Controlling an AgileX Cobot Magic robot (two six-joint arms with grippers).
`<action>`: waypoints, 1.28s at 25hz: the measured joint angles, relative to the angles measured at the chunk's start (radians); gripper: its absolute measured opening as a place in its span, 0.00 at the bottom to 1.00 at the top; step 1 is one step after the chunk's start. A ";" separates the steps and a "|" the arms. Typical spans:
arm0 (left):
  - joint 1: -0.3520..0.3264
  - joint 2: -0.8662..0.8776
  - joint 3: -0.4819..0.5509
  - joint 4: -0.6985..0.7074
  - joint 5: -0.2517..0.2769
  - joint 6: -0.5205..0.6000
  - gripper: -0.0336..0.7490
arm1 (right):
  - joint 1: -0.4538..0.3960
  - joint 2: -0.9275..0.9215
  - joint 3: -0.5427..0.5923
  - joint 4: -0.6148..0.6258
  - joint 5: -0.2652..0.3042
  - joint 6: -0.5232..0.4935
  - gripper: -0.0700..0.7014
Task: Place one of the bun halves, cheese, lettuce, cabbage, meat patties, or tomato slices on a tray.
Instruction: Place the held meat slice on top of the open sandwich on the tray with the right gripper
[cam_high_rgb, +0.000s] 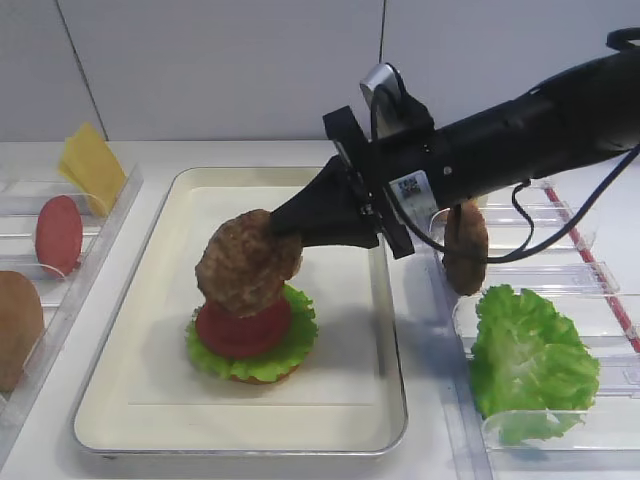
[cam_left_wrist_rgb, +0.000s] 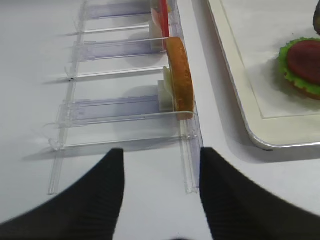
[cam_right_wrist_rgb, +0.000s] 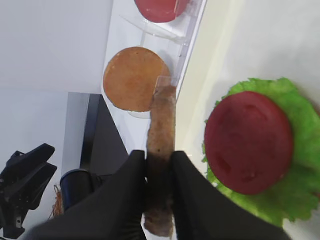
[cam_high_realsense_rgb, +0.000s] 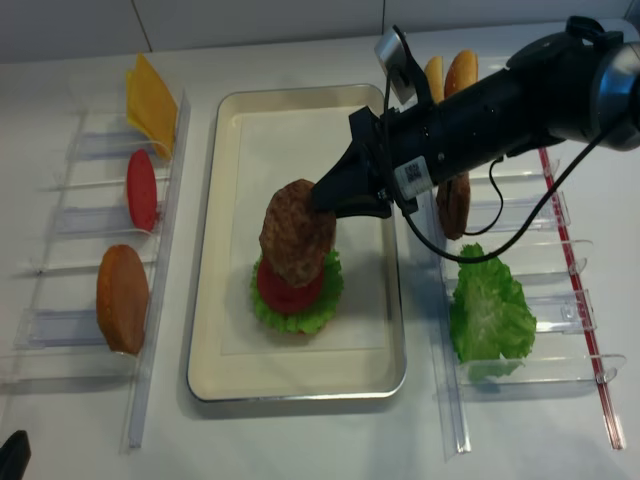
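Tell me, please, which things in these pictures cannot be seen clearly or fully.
- Bottom bun: nearly hidden under lettuce and tomato slice, both exterior views.
- Held meat patty: right wrist view shows only its edge, between the right gripper fingers.
- Left gripper: only two dark fingers, cut off by the bottom edge, left wrist view.
- Spare patty: partly behind the arm, exterior views.

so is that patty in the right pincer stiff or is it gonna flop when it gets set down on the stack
Probably stiff: the meat patty is gripped only at one edge by the right pincer, yet stays flat with no sag. It seems light, since that edge pinch carries it. Its rough surface likely resists slipping, but it may slide on the smooth tomato slice.
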 joint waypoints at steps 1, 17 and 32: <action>0.000 0.000 0.000 0.000 0.000 0.000 0.48 | 0.009 0.002 0.000 0.007 0.000 -0.011 0.30; 0.000 0.000 0.000 -0.002 0.000 -0.002 0.48 | 0.041 0.099 0.000 0.059 -0.006 -0.075 0.30; 0.000 0.000 0.000 -0.002 0.000 -0.002 0.48 | 0.041 0.107 0.000 0.005 -0.006 -0.061 0.30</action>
